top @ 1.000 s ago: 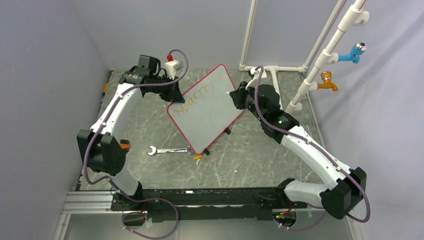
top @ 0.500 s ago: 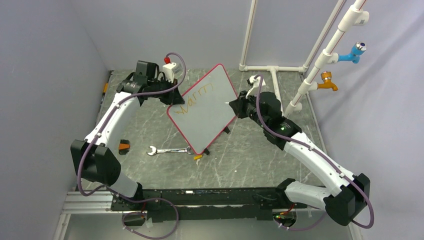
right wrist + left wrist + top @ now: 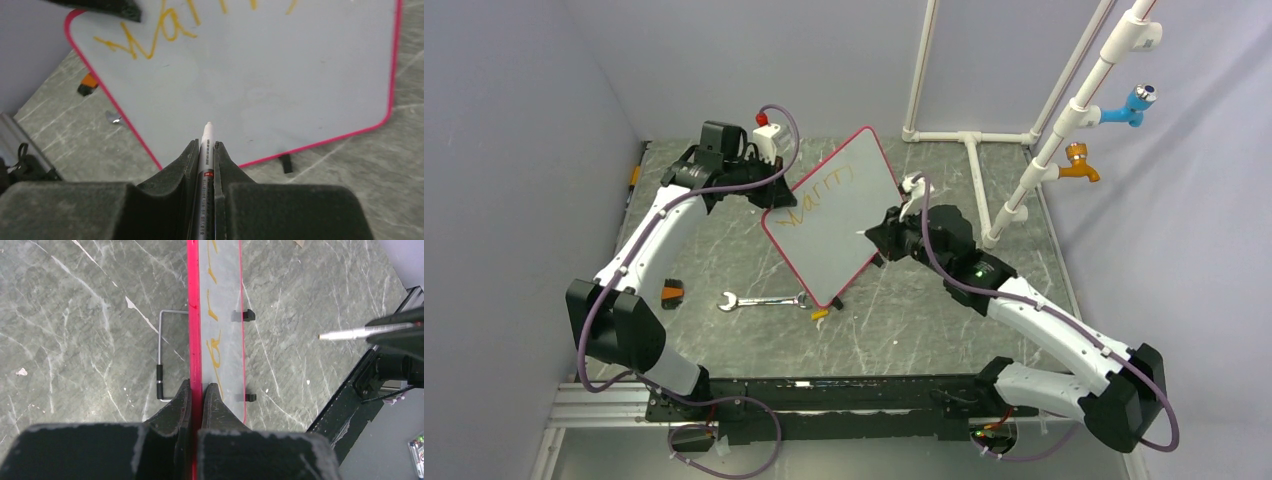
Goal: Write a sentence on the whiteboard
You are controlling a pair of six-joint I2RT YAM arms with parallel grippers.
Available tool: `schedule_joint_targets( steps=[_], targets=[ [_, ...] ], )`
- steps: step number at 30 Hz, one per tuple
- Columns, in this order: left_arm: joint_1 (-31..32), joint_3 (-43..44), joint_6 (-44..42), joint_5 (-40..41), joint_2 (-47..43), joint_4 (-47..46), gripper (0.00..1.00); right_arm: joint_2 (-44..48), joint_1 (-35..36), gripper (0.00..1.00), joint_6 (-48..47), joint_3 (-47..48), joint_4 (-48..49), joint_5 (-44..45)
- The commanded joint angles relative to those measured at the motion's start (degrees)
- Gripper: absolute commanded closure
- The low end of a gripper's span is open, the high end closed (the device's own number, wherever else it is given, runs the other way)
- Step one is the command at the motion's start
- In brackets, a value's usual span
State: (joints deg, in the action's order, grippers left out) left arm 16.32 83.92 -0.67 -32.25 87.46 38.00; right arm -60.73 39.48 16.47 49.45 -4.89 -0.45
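Note:
The whiteboard [image 3: 832, 215] has a red-pink rim and stands tilted on the table, with orange lettering near its upper left. My left gripper [image 3: 769, 195] is shut on its left rim [image 3: 195, 340], jaws either side of the edge [image 3: 196, 392]. My right gripper [image 3: 879, 228] is shut on a white marker [image 3: 206, 150]. The marker tip [image 3: 208, 125] points at the blank lower part of the board [image 3: 260, 75], a short way off it. From the left wrist the marker [image 3: 350, 332] shows at the right, apart from the board.
A wrench [image 3: 759, 300] lies on the table in front of the board, with a small yellow-orange piece [image 3: 820, 315] beside it. An orange-black item [image 3: 671, 293] lies at the left. White pipes [image 3: 984, 140] with blue and orange taps stand at the back right.
My right arm has moved left and nearer, bringing the marker in front of the board's lower part. The left arm and the board have barely moved.

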Motion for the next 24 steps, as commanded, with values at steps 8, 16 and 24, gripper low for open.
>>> schedule_joint_targets(
  steps=[8,16,24],
  targets=[
    [1.26,-1.72,-5.28,13.08,2.52,1.66,1.00,-2.65,9.91,1.00,-5.29,-2.89,16.06,-4.93],
    [1.26,-1.47,-5.14,14.36,3.86,2.11,1.00,-9.56,12.32,1.00,-6.23,-2.43,23.21,-4.29],
    [1.24,-1.52,-5.70,15.67,5.02,2.42,1.00,-16.29,13.29,1.00,-7.47,1.53,26.28,-3.74]
  ],
)
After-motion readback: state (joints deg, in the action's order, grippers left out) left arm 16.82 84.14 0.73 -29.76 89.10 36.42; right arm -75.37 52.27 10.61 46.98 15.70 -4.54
